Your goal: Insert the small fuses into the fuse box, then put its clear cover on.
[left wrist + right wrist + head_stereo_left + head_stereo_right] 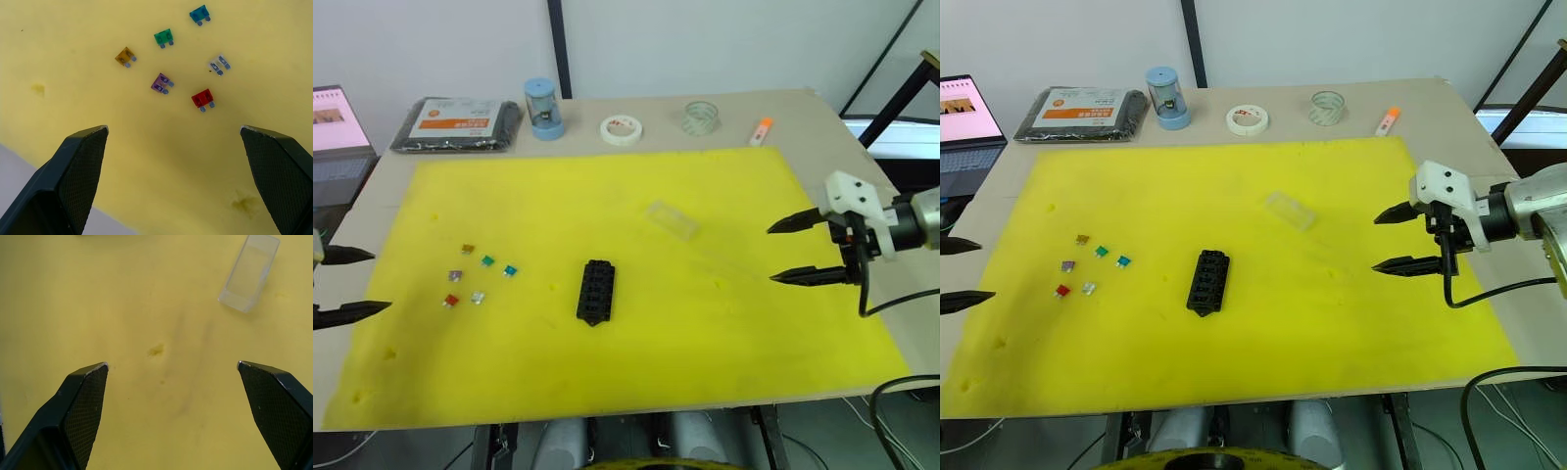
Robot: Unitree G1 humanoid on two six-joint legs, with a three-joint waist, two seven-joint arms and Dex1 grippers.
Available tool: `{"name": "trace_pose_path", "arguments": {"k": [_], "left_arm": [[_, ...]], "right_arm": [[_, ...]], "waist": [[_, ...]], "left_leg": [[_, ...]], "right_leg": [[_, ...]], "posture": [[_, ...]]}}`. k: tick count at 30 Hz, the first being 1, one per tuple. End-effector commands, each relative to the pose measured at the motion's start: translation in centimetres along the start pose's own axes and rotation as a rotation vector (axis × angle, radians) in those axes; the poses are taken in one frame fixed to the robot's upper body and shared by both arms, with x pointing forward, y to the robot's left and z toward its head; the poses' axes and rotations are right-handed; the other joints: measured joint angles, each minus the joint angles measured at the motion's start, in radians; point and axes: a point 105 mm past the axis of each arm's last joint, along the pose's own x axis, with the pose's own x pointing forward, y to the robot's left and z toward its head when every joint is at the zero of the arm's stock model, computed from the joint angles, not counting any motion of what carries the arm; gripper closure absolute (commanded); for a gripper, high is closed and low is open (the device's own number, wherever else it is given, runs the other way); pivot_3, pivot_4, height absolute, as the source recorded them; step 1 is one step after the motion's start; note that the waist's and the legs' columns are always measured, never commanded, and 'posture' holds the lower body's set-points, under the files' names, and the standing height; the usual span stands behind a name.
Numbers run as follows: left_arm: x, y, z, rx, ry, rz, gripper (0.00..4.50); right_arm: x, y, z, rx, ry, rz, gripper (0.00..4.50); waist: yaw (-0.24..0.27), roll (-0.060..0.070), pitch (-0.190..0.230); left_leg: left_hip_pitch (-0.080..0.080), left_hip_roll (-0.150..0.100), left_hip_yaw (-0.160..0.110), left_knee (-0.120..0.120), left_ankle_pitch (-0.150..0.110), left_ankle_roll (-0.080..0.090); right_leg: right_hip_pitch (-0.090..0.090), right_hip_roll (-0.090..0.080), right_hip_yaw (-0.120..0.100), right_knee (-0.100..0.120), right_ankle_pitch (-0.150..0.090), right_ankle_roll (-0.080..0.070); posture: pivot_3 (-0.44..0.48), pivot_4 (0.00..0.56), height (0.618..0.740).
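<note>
Yellow foam matting (705, 333) covers most of the bench (822, 127), and both grippers hang over its side edges with their fingers spread wide and holding nothing. The left gripper (337, 284) sits at the far left edge of the frame, the right gripper (798, 250) at the right, over bare mat.

Nearest the left gripper, in the left-centre of the frame, six small fuses lie loose on the mat, each apart from the others: a red fuse (202, 98), a clear fuse (219, 63), a purple fuse (161, 82), a tan fuse (125, 56), a green fuse (163, 36) and a teal fuse (199, 13). Right of them, near the frame's centre, the black fuse box (596, 290) lies flat, its slots facing up and none holding a fuse. Beyond it, toward the upper right of centre, the clear cover (671, 219) rests on the mat, well apart from the box.

Past the mat's far edge, along the top of the frame, stand a flat black packet with an orange label (458, 122), a blue cylindrical container (543, 109), a white tape roll (621, 129), a clear tape roll (701, 117) and a small orange-and-white marker (761, 130). A laptop (337, 147) sits at the upper left.
</note>
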Motion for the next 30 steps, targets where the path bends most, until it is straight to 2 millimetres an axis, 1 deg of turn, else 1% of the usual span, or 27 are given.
{"name": "trace_pose_path", "arguments": {"k": [1,12,15,16,20,23,24,27,30], "left_arm": [[-0.1,0.1,0.8,0.021,-0.022,0.006,0.0],[0.3,0.1,1.1,0.001,-0.062,0.007,0.0],[0.6,0.0,1.4,-0.021,-0.084,-0.002,0.0],[0.8,0.0,1.4,-0.037,-0.101,0.001,0.0],[1.6,-0.1,1.3,-0.167,-0.177,-0.009,0.0],[2.0,-0.7,0.5,-0.333,-0.203,-0.071,0.0],[2.1,-0.9,0.0,-0.382,-0.202,-0.086,0.0],[2.3,-1.6,-1.5,-0.545,-0.198,-0.132,0.0],[2.5,-2.0,-2.6,-0.707,-0.197,-0.17,0.0]], "right_arm": [[-1.1,-0.3,1.3,-0.052,-0.022,-0.04,0.03],[-1.1,-0.3,1.4,-0.041,-0.042,-0.048,0.03],[-0.9,-0.4,1.7,-0.043,-0.066,-0.049,0.03],[-0.7,-0.5,2.3,-0.043,-0.098,-0.051,0.03],[0.8,-0.6,6.4,-0.021,-0.286,-0.02,0.03],[2.6,-0.1,9.8,-0.067,-0.375,0.022,0.03],[3.3,0.1,10.6,-0.08,-0.387,0.026,0.03],[5.8,1.6,12.6,-0.158,-0.39,0.097,0.03],[8.1,2.6,13.8,-0.216,-0.385,0.138,0.03]], "waist": [[0.0,0.0,0.0],[0.0,0.0,0.0],[0.0,-0.001,0.0],[0.0,-0.001,0.0],[-0.006,-0.001,-0.001],[-0.007,-0.001,-0.001],[-0.008,-0.001,-0.001],[-0.004,-0.002,-0.001],[0.001,-0.003,-0.002]], "left_leg": [[0.0,0.0,0.0,0.0,0.0,0.0],[0.0,0.0,0.001,0.0,0.0,-0.001],[0.0,0.0,0.001,0.0,0.0,-0.001],[0.0,0.0,0.001,0.0,0.0,-0.001],[0.001,0.0,0.001,0.0,0.001,-0.001],[0.0,0.0,0.001,0.0,0.001,-0.002],[0.0,0.0,0.001,0.0,0.001,-0.002],[-0.001,0.0,0.001,0.0,0.001,-0.002],[-0.002,-0.001,0.001,0.0,0.001,-0.002]], "right_leg": [[0.0,0.0,0.0,0.0,0.0,0.0],[0.0,0.0,0.001,0.0,0.0,0.0],[-0.001,0.0,0.001,0.001,0.0,0.0],[0.0,0.0,0.001,0.001,0.0,0.0],[-0.002,0.001,0.003,0.002,0.0,0.0],[-0.003,0.002,0.003,0.003,0.0,0.0],[-0.004,0.002,0.003,0.003,0.0,0.0],[-0.004,0.002,0.002,0.003,0.0,0.0],[-0.004,0.001,0.003,0.003,0.0,0.0]], "posture": [[0.0,0.15,0.74],[0.0,0.15,0.74],[0.0,0.15,0.74],[0.0,0.15,0.74],[0.0,0.15,0.74],[0.0,0.15,0.74],[0.0,0.15,0.74],[0.0,0.15,0.74],[0.0,0.15,0.74]]}}
